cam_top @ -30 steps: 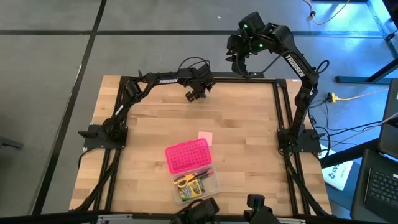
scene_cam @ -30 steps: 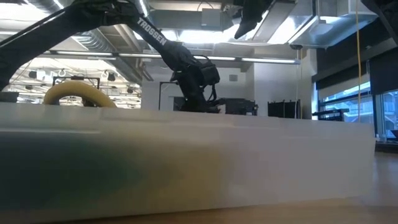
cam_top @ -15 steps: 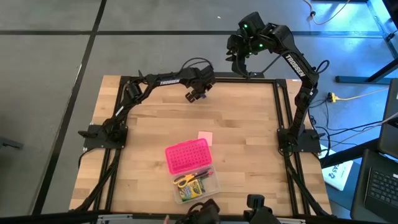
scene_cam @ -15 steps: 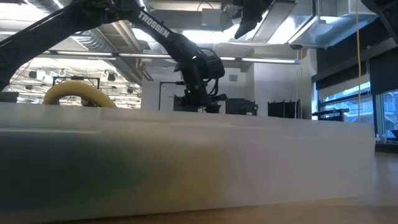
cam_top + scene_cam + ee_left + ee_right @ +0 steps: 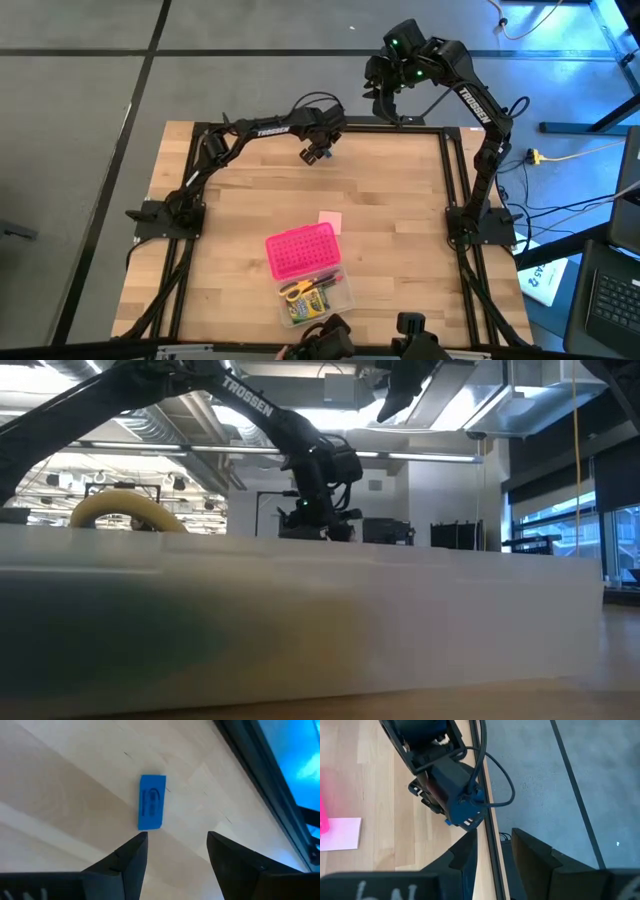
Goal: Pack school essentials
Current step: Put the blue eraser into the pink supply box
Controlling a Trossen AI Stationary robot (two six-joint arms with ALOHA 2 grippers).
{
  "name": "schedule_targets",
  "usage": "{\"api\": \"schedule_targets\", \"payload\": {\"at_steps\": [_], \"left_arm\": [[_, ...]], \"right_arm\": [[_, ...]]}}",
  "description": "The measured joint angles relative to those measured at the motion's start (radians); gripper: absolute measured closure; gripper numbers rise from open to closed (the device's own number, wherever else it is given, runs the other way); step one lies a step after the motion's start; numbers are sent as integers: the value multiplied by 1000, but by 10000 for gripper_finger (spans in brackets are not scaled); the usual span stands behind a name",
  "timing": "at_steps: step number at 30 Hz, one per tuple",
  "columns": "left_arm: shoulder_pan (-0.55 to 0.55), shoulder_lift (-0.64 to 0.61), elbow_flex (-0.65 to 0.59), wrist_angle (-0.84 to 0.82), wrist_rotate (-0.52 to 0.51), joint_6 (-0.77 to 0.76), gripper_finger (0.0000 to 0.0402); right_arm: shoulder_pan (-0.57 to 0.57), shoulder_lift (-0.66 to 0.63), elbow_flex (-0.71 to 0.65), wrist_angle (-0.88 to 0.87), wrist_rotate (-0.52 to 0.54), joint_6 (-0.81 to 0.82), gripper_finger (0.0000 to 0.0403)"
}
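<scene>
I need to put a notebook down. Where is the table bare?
Bare wood runs from the left arm's base to the pink dotted box, and from there to the right arm's base. It is crowded near the front edge, around the clear tray and pink pad.

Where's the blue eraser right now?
The blue eraser lies flat on the bare wood near the table's far edge, directly under the open left claw, far from the pink box. In the high view the claw hides it.
</scene>
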Motion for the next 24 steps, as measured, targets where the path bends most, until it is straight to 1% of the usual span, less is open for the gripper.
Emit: {"api": "schedule_targets", "payload": {"at_steps": [6,14,19,24], "left_arm": [[4,24,-4,-3,21,-13,204],[23,46,-3,9,23,-27,204],[26,51,-4,-4,53,-27,205],[36,51,-4,17,54,52,205]], "right_arm": [[0,0,0,0,0,0,280],[0,0,0,1,0,0,280],[0,0,0,0,0,0,280],[0,0,0,1,0,0,280]]}}
